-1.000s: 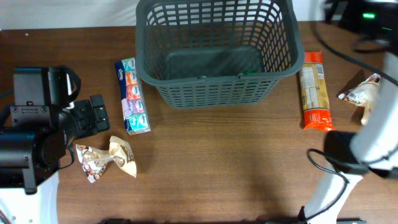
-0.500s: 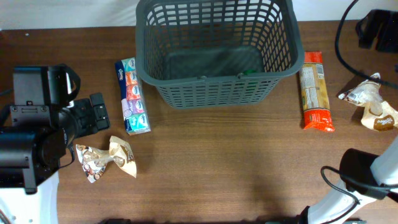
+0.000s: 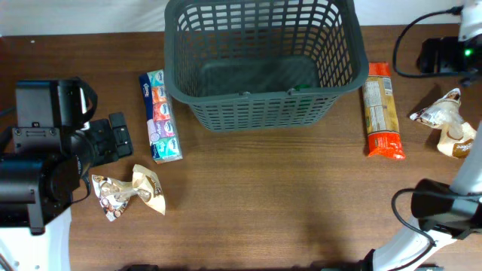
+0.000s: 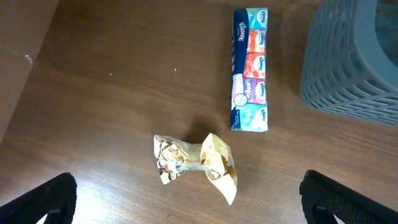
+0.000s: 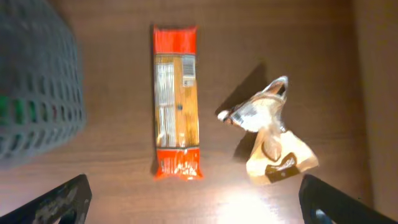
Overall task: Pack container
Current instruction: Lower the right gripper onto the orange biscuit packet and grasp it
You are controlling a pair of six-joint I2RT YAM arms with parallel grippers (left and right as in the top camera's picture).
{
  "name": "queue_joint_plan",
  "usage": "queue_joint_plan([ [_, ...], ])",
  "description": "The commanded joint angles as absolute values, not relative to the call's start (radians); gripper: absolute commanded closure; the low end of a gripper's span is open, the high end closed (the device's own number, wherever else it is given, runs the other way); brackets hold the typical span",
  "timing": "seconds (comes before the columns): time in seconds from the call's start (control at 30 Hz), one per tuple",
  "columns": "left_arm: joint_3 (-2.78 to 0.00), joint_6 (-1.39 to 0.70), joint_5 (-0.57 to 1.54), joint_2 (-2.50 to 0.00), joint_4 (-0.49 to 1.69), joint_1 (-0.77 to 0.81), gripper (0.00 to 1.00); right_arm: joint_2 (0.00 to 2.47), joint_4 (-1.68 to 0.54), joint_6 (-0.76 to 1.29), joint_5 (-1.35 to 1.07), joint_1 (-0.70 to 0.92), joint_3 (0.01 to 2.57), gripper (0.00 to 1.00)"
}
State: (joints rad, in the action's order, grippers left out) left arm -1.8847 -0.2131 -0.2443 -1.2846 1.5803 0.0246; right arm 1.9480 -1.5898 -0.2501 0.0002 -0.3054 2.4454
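Container [image 3: 260, 113]: top centre overhead; green patch [image 3: 301, 87] inside, perhaps an item.
Left gripper [image 4: 193, 202]: jaws spread wide, empty (wrist view showed this).
Right gripper [image 5: 202, 202]: likewise wide, empty.

Container [image 3: 260, 111]: large dark grey plastic basket, rectangular, slotted lattice walls, thick rim, solid floor. Upright, open side up, at far middle of wooden table [image 3: 263, 211]; far rim cut by top edge of overhead view. Walls taper inward toward floor. Left wrist view: one lattice corner at right edge [image 4: 348, 68]. Right wrist view: blurred lattice wall at left edge [image 5: 34, 93]
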Motion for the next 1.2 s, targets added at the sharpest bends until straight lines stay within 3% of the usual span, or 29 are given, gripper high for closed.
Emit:
queue_joint_plan([
  [0.0, -1.886, -0.208, -0.259, -1.285, 1.572, 0.017, 0.01, 1.954, -1.561, -0.273, 0.008, -0.310, 2.346, 0.01],
  [0.4, -1.886, -0.208, -0.259, -1.285, 1.562, 0.017, 0.01, 1.968, -1.294, -0.276, -0.014, -0.308, 1.954, 0.01],
  [1.17, -1.886, -0.208, -0.259, -1.285, 1.545, 0.017, 0.01, 2.233, -1.254, -0.231, -0.022, -0.306, 1.935, 0.01],
])
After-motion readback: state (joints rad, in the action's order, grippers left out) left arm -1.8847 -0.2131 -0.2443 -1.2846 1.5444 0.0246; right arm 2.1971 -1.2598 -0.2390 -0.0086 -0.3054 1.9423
